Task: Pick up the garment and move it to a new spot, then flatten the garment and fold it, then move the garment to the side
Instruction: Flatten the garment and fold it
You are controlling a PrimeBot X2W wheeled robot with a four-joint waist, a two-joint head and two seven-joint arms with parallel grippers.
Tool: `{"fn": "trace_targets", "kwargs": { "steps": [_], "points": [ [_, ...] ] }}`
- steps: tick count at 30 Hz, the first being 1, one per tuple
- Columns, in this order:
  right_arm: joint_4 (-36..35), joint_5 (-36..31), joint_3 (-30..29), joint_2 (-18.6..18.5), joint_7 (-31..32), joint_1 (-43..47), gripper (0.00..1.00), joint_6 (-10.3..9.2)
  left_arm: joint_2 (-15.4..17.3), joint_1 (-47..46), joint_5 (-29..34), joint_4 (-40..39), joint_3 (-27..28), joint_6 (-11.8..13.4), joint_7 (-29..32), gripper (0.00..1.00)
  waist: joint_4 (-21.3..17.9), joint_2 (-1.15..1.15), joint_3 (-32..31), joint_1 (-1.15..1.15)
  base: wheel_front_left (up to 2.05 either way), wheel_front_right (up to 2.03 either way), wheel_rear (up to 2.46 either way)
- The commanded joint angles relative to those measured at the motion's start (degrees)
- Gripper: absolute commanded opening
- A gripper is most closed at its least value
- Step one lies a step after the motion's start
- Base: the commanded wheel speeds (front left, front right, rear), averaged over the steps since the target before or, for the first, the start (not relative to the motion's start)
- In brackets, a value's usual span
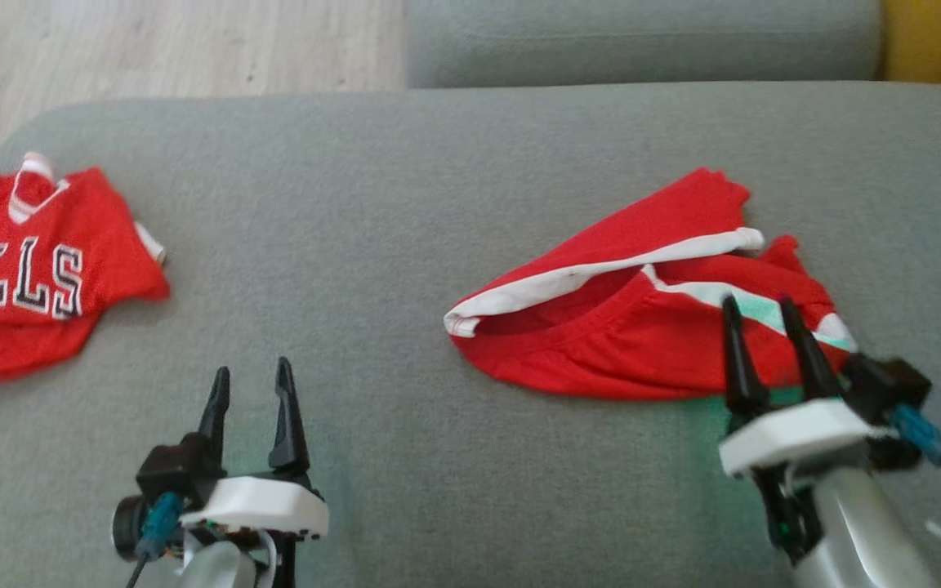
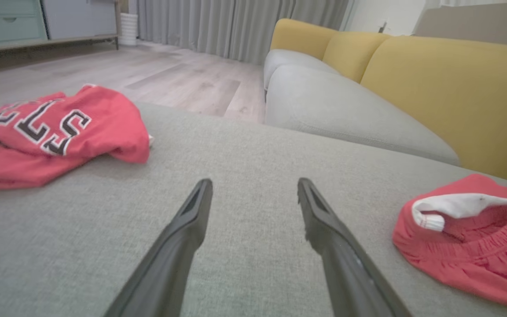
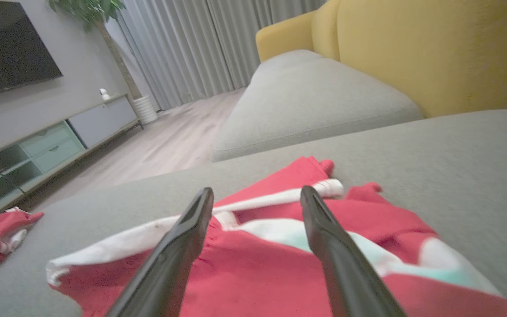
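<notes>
So the red shorts [image 1: 642,327] sit crumpled toward the right edge of the grey sofa cushion [image 1: 405,180], waistband flopped open. The right pincer [image 1: 759,304] hovers wide open over their near right corner, gripping nothing; the left pincer [image 1: 251,367] is wide open too, over bare cushion near the front edge. Looks like flattening time to me: I'd pinch one hem corner with each pincer and pull apart, low and slow. Can't make out how the layers stack underneath, and the red jersey [image 1: 21,269] at the left edge is cut off.
</notes>
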Motion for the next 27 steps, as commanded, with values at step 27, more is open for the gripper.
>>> {"fn": "trace_targets", "kwargs": {
  "steps": [27],
  "points": [
    [-2.61,-3.80,2.02,0.43,-0.38,5.41,1.00,0.20,0.20,6.81,4.26,-3.84,3.88,-0.92,-0.37,1.00,-1.55,0.00,-4.18,0.00,0.00,0.00,0.00]
  ]
}}
